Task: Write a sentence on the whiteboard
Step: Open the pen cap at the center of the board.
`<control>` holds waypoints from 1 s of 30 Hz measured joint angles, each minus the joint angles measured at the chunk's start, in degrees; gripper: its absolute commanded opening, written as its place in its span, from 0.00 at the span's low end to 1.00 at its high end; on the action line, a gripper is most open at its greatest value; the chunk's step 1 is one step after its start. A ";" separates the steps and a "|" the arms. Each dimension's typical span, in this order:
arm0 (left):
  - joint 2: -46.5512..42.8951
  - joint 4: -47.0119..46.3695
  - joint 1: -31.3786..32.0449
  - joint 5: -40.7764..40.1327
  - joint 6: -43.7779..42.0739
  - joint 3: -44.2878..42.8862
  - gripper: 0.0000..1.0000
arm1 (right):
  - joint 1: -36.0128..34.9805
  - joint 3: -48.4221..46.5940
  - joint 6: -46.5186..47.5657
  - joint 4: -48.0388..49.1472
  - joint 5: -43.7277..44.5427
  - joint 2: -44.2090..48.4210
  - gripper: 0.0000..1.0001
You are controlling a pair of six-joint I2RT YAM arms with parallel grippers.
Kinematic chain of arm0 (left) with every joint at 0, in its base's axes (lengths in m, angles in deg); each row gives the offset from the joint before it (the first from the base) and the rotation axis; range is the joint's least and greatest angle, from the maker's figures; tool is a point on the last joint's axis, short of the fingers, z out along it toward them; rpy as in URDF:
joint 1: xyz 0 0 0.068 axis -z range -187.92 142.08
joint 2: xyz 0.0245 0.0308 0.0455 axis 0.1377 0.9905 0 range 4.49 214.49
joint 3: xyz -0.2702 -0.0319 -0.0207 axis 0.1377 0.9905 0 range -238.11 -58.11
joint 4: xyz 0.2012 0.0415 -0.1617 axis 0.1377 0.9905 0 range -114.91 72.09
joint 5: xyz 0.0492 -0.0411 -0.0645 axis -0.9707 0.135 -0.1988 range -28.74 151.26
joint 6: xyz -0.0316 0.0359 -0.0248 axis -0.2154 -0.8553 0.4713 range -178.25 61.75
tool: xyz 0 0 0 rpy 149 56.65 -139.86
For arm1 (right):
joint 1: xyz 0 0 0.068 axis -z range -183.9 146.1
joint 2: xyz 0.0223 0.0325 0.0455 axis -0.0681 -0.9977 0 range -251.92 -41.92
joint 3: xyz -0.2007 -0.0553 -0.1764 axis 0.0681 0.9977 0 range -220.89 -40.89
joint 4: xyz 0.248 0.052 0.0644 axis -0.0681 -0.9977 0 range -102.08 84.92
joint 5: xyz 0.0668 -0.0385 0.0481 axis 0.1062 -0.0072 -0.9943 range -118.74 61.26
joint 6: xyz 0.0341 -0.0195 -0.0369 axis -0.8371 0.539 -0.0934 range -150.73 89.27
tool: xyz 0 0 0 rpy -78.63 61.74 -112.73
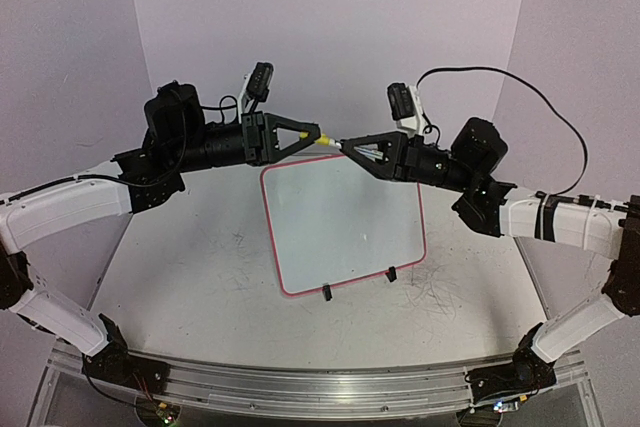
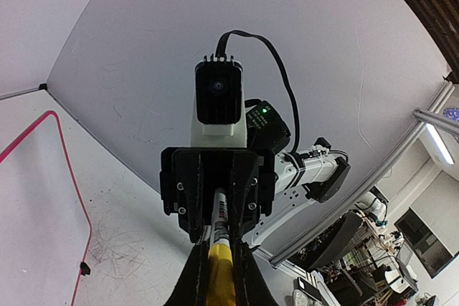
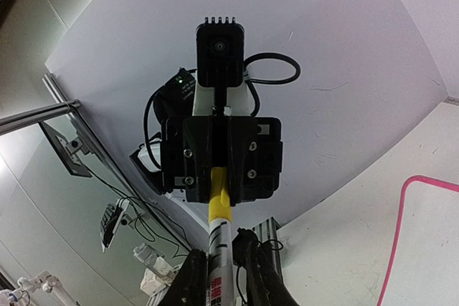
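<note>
Flat white rectangular whiteboard (image 1: 345, 227) with rounded corners and a thin pink-red rim: standing upright mid-bench, surface looking blank from above. Held in the air just above its top edge, a slim white-barrelled marker with a yellow cap (image 1: 333, 141), bridging both arms.

Left gripper (image 1: 322, 137): jaws pressed together on the yellow cap. Right gripper (image 1: 346, 145): jaws flanking the white barrel near its red label; cannot tell whether pinching or loose.

Judged from the blank board: probably uncapping before writing. To do it well:
- Line both wrists up along the barrel.
- Make sure of a firm pinch on the barrel first.
- Pull straight apart, with no twist and no bend.
- Stay over the bench in case of a drop.

Counted: one whiteboard, one marker, two small black stands (image 1: 327, 293) on the board's lower edge, two grippers, one grey-white scuffed bench (image 1: 180, 277).
</note>
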 measured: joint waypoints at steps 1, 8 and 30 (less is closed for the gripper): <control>0.00 0.00 0.00 0.00 -0.02 0.00 0.00 | 0.00 0.00 0.06 -0.17 -0.06 0.00 0.19; 0.00 0.04 -0.04 -0.16 -0.01 0.03 0.00 | -0.02 0.00 0.20 -0.46 0.11 0.24 0.00; -19.09 18.74 -22.28 -14.31 -6.01 1.84 0.00 | 15.46 17.04 10.78 -16.30 5.27 21.38 0.00</control>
